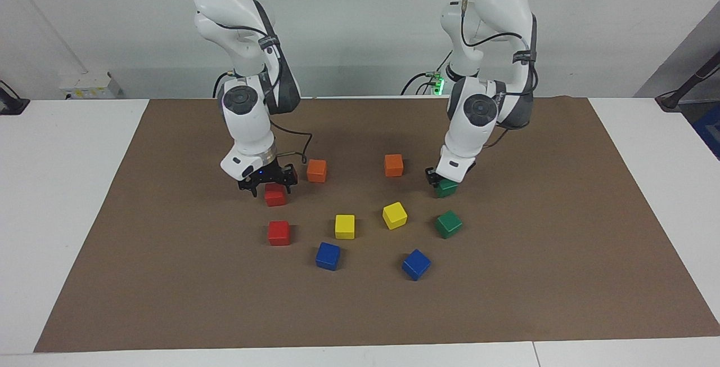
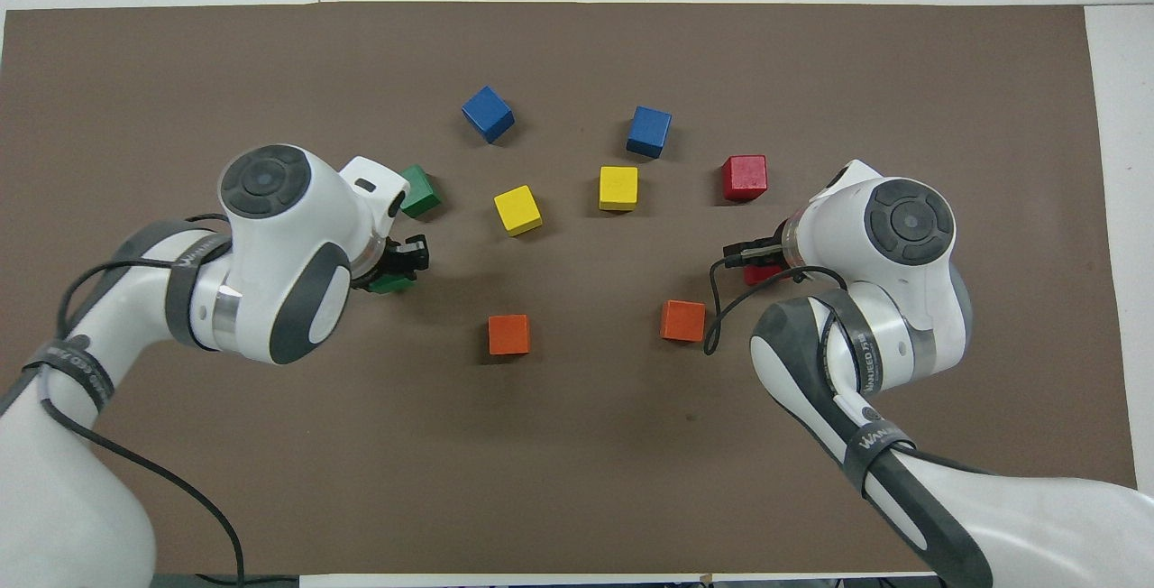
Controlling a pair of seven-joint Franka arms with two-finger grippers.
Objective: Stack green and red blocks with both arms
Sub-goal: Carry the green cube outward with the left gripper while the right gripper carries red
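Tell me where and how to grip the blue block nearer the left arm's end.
Take that blue block from straight above, fingers closing on two opposite vertical faces. It sits flat on the mat but turned cornerwise to the mat's edges, so the wrist should probably rotate to match. Nothing touches it; the green block stands apart.

Two green cubes [image 1: 448, 224], two red cubes [image 1: 279, 232], all unstacked.

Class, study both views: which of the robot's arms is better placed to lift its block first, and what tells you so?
Left. The left gripper is shut on the green block nearer the robots, ready to lift. The right gripper is open around the red block, not yet gripping it.
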